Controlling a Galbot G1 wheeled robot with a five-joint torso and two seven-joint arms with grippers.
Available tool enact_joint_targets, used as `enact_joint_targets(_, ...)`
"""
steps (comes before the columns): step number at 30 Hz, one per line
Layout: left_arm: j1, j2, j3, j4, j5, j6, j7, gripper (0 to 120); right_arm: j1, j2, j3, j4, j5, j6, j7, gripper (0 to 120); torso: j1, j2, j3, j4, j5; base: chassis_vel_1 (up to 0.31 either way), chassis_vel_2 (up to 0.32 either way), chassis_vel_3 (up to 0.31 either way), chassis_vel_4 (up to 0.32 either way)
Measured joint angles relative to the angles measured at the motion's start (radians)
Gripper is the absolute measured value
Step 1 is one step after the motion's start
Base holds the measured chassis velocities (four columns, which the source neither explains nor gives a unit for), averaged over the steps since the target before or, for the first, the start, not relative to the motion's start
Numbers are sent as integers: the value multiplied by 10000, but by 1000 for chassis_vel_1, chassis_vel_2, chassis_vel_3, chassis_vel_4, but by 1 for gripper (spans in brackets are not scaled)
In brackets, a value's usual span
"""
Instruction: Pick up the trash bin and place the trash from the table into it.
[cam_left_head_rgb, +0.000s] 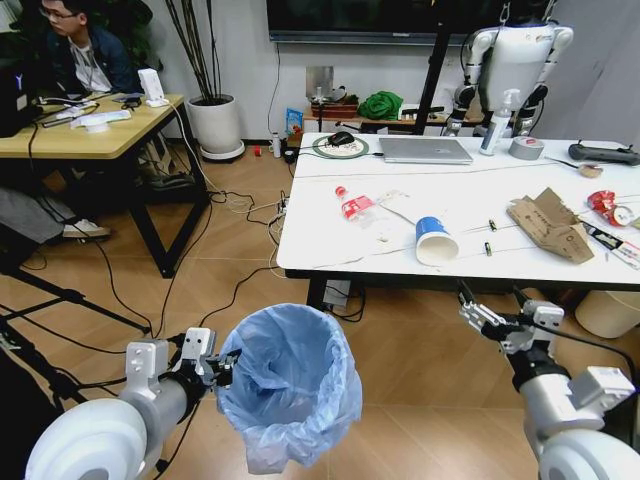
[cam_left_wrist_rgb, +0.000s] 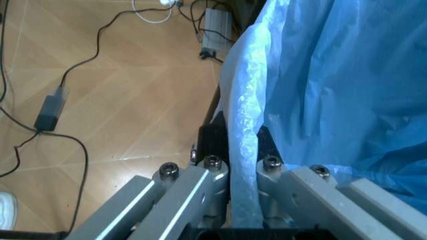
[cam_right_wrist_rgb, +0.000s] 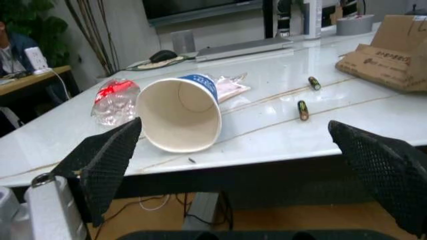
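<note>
The left gripper (cam_left_head_rgb: 222, 368) holds the trash bin (cam_left_head_rgb: 291, 385) in the air above the wooden floor (cam_left_head_rgb: 400, 400), in front of the worktop (cam_left_head_rgb: 460, 215) and below its near edge. The fingers (cam_left_wrist_rgb: 212, 142) are clenched on the rim of the bin, with the light-blue bag (cam_left_wrist_rgb: 333, 90) pressed between them.

The right gripper (cam_left_head_rgb: 495, 310) is just in front of the near edge of the worktop, a little lower than the top. Its fingers (cam_right_wrist_rgb: 107, 165) are spread wide and hold nothing, and the paper cup (cam_right_wrist_rgb: 180, 112) is seen between them.

The trash lies on the worktop. The paper cup (cam_left_head_rgb: 436, 240) is on its side near the front edge, with the open end toward the robot. The crushed bottle (cam_left_head_rgb: 358, 207) with a red label lies beyond the cup. Two small batteries (cam_right_wrist_rgb: 307, 97) are beside the cup, and the torn cardboard (cam_left_head_rgb: 550, 225) is past them. Red wrappers (cam_left_head_rgb: 608, 208) lie to the right of the cardboard. A laptop (cam_left_head_rgb: 425, 150) and a spray bottle (cam_left_head_rgb: 500, 120) stand at the back of the worktop.
</note>
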Motion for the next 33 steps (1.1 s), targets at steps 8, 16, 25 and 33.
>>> enact_joint_targets(8,38,142,142,0,-11,0,-41,0,817,-1114,-153,-717,574,-150,255,100,129,329,199,-3,2,0,0,0,0)
enact_joint_targets(16,35,199,193,0,81,0,276,0,1818,-2527,-857,-1470,1566,-516,865,100,210,537,328,0,1,0,0,0,0)
enact_joint_targets(25,-3,147,173,0,105,0,268,0,2366,-2956,-1405,-2363,1798,-508,1085,100,200,512,313,0,0,0,0,0,0)
enact_joint_targets(33,-22,66,141,0,113,0,274,0,3129,-3025,-1852,-2771,2137,-544,1305,98,185,474,292,1,0,0,0,0,0)
